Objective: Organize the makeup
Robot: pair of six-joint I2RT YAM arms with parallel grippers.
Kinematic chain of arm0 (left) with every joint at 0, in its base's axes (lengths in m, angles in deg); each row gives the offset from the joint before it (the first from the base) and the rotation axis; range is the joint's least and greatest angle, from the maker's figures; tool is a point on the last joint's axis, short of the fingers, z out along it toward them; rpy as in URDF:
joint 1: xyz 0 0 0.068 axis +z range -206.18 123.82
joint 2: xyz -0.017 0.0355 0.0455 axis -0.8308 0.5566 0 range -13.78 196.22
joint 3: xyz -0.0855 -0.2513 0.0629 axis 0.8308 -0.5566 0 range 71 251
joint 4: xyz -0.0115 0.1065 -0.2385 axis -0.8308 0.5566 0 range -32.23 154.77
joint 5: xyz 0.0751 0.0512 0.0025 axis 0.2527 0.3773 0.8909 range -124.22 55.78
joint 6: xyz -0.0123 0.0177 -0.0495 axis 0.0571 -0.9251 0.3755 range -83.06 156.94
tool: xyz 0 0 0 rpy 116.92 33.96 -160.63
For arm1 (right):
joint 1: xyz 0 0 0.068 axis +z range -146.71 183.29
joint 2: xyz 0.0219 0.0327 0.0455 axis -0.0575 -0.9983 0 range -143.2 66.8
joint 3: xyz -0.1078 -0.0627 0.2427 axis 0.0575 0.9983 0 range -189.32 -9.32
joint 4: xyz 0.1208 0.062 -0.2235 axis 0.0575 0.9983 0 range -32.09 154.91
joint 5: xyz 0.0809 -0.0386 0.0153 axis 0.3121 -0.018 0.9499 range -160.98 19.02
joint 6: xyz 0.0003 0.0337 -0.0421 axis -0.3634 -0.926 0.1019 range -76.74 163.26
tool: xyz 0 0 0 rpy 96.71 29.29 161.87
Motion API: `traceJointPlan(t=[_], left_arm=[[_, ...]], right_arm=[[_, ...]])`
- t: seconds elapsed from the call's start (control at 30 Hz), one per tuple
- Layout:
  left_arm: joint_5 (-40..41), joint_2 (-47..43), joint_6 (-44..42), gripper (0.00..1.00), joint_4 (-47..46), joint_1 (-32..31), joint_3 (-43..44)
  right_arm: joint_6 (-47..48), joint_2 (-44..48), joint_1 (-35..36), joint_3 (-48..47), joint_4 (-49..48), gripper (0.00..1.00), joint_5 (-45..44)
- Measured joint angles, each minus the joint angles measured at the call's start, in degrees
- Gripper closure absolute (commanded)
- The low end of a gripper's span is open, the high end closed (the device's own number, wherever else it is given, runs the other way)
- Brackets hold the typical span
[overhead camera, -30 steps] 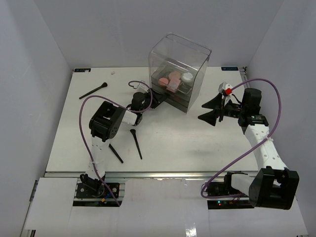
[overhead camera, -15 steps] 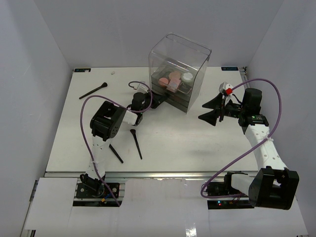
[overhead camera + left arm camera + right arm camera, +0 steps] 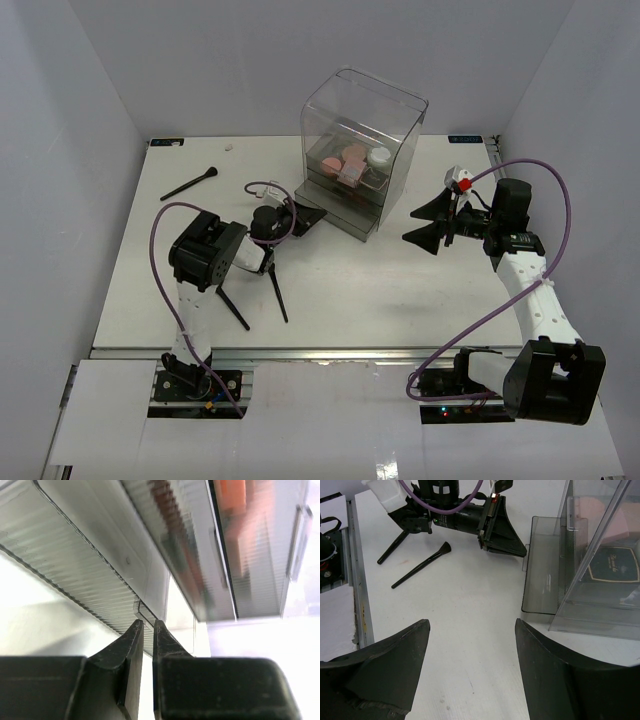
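The step in hand looks like opening the bottom drawer (image 3: pixel 542 565) of the clear box (image 3: pixel 365 120), so that loose makeup can go in. The left end effector (image 3: pixel 146 625) has its fingers drawn nearly together, clamped on the small clear drawer handle (image 3: pixel 145 614) between their tips, and the drawer stands partway out just ahead of it. The right end effector (image 3: pixel 471 625) hangs spread wide and holds nothing, well apart from the box. One black brush (image 3: pixel 275 290) and a thin black stick (image 3: pixel 233 308) lie on the worktop (image 3: pixel 380 280) behind the left end effector, near its own arm. Another brush (image 3: pixel 190 183) lies well off to its left. Pink and white compacts (image 3: pixel 350 160) sit inside the box, above the drawer. Next, I judge, comes a straight pull until the drawer gapes enough, then letting go of the handle and turning back for the nearest brush.
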Motion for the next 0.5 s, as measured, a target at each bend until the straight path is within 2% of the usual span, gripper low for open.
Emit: traceJointPlan(t=[0.07, 0.1, 0.17, 0.2, 0.27, 0.33, 0.5], left_arm=[[-0.44, -1.20, -0.49, 0.82, -0.18, 0.28, -1.89], [-0.69, -1.39, -0.68, 0.71, -0.26, 0.42, -2.20], [-1.30, -1.54, -1.04, 0.43, -0.31, 0.61, -2.46], [-1.55, -1.59, -1.43, 0.32, -0.08, 0.72, -2.50], [-2.06, -1.67, -2.41, 0.25, 0.74, 0.97, -2.61], [-2.76, -2.18, -3.46, 0.22, 2.19, 1.35, -2.67], [-3.88, -8.26, -7.50, 0.20, 7.55, 2.20, -3.84]], right_arm=[[0.00, -0.01, -0.01, 0.00, 0.00, 0.24, 0.07], [0.00, -0.02, -0.01, 0.00, 0.00, 0.24, 0.09], [-0.02, -0.07, 0.01, 0.00, 0.00, 0.23, 0.10], [-0.02, -0.18, 0.00, 0.01, 0.00, 0.22, 0.10], [-0.09, -0.42, 0.00, 0.03, 0.00, 0.21, 0.11], [-0.15, -0.61, -0.01, 0.20, 0.00, 0.20, 0.13], [-0.09, -0.71, 0.25, 0.55, 0.16, 0.19, 0.28]])
